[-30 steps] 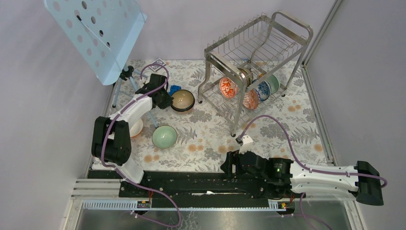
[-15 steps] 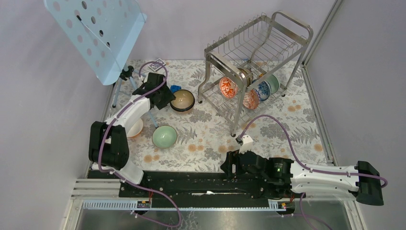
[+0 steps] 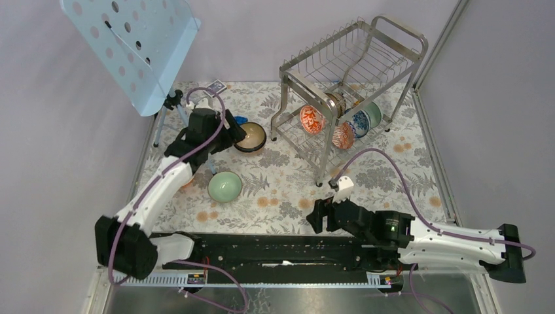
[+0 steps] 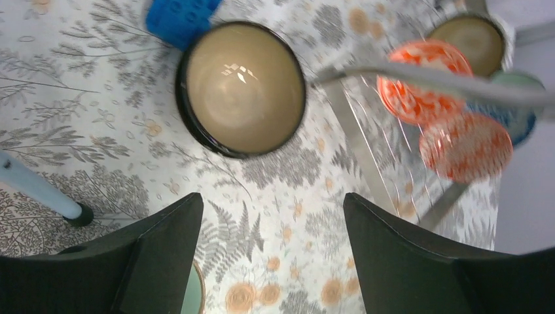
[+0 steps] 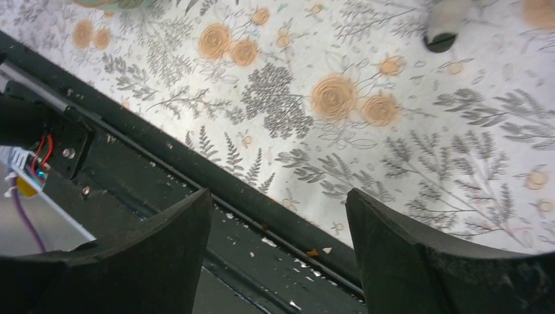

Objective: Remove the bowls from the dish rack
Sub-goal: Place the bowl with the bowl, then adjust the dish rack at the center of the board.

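The dish rack [image 3: 353, 72] stands at the back right. Its lower tier holds two orange-red bowls [image 3: 312, 120], a blue-and-white bowl [image 3: 359, 122], a pale green one [image 3: 374, 112] and a brown one [image 3: 335, 101]. On the table sit a dark brown bowl with a tan inside [image 3: 250, 137] [image 4: 240, 88] and a pale green bowl [image 3: 224, 186]. My left gripper [image 3: 233, 131] [image 4: 271, 203] hangs open just left of the brown bowl, apart from it, with nothing between its fingers. My right gripper [image 3: 315, 216] [image 5: 278, 196] stands open and empty over the table's front edge.
A pale blue perforated music stand [image 3: 131, 46] on a tripod leg [image 4: 39, 190] rises at the back left. A small blue object [image 4: 182, 16] lies behind the brown bowl. The black base rail [image 5: 196, 216] runs along the near edge. A rack foot [image 5: 440, 39] shows ahead of my right gripper.
My left gripper opened, let go of the dark brown bowl and drew back and up from it. The right arm crept slightly forward.
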Robot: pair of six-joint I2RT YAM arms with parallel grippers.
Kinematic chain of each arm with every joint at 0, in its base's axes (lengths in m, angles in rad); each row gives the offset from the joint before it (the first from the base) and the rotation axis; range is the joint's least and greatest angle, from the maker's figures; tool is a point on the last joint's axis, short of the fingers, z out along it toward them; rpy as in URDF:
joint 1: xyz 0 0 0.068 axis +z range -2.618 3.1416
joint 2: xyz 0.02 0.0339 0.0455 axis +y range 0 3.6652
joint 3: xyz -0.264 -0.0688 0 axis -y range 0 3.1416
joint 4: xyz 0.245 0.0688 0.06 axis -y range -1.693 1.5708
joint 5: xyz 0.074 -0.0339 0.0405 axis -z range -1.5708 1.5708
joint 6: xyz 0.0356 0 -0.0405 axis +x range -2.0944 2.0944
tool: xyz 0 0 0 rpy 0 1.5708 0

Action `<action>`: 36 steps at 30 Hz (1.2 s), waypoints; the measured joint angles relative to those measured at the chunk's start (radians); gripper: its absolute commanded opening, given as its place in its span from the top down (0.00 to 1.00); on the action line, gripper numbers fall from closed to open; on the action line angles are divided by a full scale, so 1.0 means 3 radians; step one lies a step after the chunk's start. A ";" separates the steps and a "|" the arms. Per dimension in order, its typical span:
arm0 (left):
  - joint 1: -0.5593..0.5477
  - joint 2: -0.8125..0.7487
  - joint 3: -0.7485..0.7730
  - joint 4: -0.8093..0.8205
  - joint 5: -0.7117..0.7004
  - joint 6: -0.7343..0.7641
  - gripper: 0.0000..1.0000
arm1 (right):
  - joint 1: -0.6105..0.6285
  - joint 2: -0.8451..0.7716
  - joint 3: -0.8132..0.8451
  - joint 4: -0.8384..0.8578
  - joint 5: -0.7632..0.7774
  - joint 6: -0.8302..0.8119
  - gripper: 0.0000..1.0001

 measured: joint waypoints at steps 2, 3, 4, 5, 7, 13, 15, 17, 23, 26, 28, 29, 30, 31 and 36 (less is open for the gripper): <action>-0.0161 -0.0271 -0.0153 0.0045 -0.0034 0.0095 0.12 | 0.0000 -0.0022 0.0084 -0.0142 0.0121 -0.0061 0.17; -0.0278 -0.0415 -0.0225 0.0071 -0.0069 0.0155 0.10 | 0.0000 -0.0037 0.0116 -0.0195 0.0172 -0.0081 0.16; -0.0408 -0.0554 -0.0290 0.0093 -0.0118 0.0223 0.09 | 0.0000 -0.0061 0.0154 -0.0264 0.0254 -0.0100 0.16; -0.0523 -0.0657 -0.0328 0.0098 -0.0158 0.0278 0.07 | 0.0000 -0.0093 0.0182 -0.0320 0.0322 -0.0116 0.15; -0.0842 -0.0874 -0.0389 0.0109 -0.0289 0.0420 0.01 | 0.0000 -0.0211 0.0239 -0.0439 0.0492 -0.0146 0.14; -0.1555 -0.1073 -0.0526 0.0184 -0.0704 0.0727 0.01 | 0.0000 -0.0473 0.0528 -0.0720 0.0783 -0.0281 0.13; -0.1681 -0.1067 -0.0608 0.0202 -0.0778 0.0785 0.01 | 0.0000 -0.0431 0.0703 -0.0846 0.0927 -0.0312 0.12; -0.1775 -0.1053 -0.0671 0.0210 -0.0820 0.0818 0.01 | 0.0000 -0.0343 0.0888 -0.1021 0.1110 -0.0327 0.12; -0.1876 -0.1102 -0.0893 0.0451 -0.0830 0.0815 0.01 | -0.0003 -0.0048 0.1404 -0.1743 0.1795 -0.0022 0.16; -0.1876 -0.1116 -0.0941 0.0549 -0.0809 0.0799 0.01 | -0.0011 -0.0043 0.1518 -0.1981 0.2000 0.0116 0.16; -0.1877 -0.1102 -0.0941 0.0621 -0.0777 0.0776 0.01 | -0.0052 -0.0036 0.1583 -0.2098 0.2074 0.0155 0.16; -0.1878 -0.1086 -0.0941 0.0661 -0.0754 0.0762 0.01 | -0.0090 -0.0025 0.1607 -0.2121 0.2089 0.0154 0.16; -0.1881 -0.1071 -0.0941 0.0688 -0.0740 0.0745 0.01 | -0.0161 -0.0005 0.1638 -0.2136 0.2085 0.0130 0.15; -0.1883 -0.1044 -0.0941 0.0712 -0.0722 0.0722 0.01 | -0.0264 0.0023 0.1662 -0.2127 0.2070 0.0081 0.15; -0.1892 -0.0963 -0.0942 0.0772 -0.0649 0.0645 0.01 | -0.1183 0.0156 0.1658 -0.1815 0.1752 -0.0342 0.14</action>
